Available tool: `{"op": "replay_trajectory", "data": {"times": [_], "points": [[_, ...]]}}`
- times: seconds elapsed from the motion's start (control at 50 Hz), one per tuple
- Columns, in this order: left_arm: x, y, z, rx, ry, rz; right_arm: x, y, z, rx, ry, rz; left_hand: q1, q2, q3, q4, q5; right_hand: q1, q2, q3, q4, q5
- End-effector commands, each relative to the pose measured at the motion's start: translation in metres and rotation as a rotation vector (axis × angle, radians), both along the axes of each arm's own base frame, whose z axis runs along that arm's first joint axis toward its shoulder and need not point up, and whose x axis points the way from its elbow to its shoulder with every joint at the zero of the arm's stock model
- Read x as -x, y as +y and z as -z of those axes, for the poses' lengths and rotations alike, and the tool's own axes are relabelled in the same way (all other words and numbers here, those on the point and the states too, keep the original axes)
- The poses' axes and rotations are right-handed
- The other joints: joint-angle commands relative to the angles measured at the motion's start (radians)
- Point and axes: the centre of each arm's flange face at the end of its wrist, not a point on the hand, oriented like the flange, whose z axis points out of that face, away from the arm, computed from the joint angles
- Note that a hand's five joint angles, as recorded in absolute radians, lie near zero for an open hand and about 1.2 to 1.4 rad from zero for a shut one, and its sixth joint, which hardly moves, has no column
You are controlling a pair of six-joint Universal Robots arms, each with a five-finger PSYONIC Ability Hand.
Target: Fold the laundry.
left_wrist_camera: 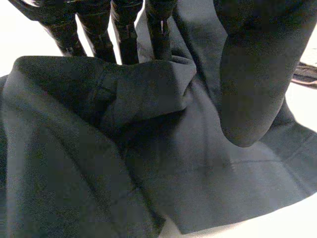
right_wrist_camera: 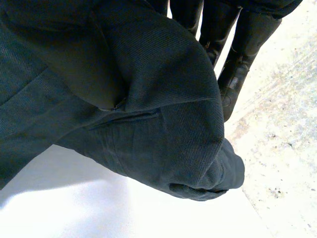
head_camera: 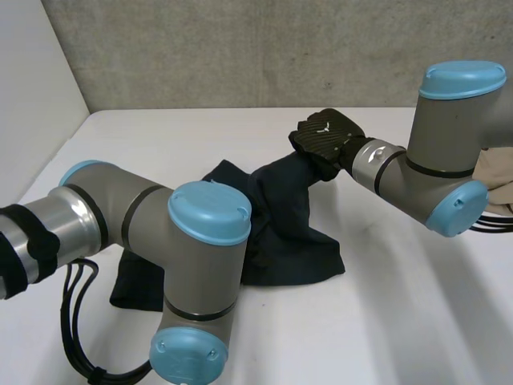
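A dark navy garment (head_camera: 290,241) lies crumpled in the middle of the white table (head_camera: 401,321). My right hand (head_camera: 326,135) is shut on the garment's far part and holds it up off the table. In the right wrist view that cloth (right_wrist_camera: 163,139) bunches between the thumb and the fingers (right_wrist_camera: 237,59). My left arm (head_camera: 188,241) covers the garment's near left side. In the left wrist view my left hand (left_wrist_camera: 124,29) reaches into the garment (left_wrist_camera: 198,173) with straight fingers, whose tips are behind a raised fold (left_wrist_camera: 143,84). Its thumb (left_wrist_camera: 252,89) hovers apart from them.
A beige cloth (head_camera: 498,180) lies at the table's right edge behind my right arm (head_camera: 445,160). A grey wall (head_camera: 240,48) runs along the back and a white wall (head_camera: 32,96) stands at the left.
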Motion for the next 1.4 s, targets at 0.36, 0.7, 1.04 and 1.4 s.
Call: {"op": "replay_trajectory", "data": {"times": [0.36, 0.7, 1.04, 1.4], "points": [[-0.075, -0.008, -0.07, 0.099, -0.033, -0.108, 0.02, 0.023, -0.036, -0.005, 0.053, 0.021, -0.037, -0.025, -0.031, -0.029, -0.031, -0.734, -0.933, -0.936, -0.953, -0.901], [-0.096, -0.03, -0.019, 0.103, -0.234, -0.071, 0.029, 0.015, -0.014, 0.014, 0.169, 0.024, -0.11, -0.098, -0.105, -0.102, -0.104, -0.804, -1.003, -1.006, -1.023, -0.971], [-0.067, -0.078, 0.032, 0.099, -0.338, 0.036, 0.031, 0.012, 0.0, -0.011, 0.206, 0.064, 0.895, 0.907, 0.901, 0.903, 0.901, -0.804, -1.003, -1.006, -1.023, -0.971], [-0.072, -0.228, -0.037, 0.508, -0.445, -0.103, 0.033, 0.016, 0.003, -0.036, 0.206, 0.068, 0.926, 0.938, 0.931, 0.934, 0.932, -0.804, -1.003, -1.006, -1.023, -0.971]]}}
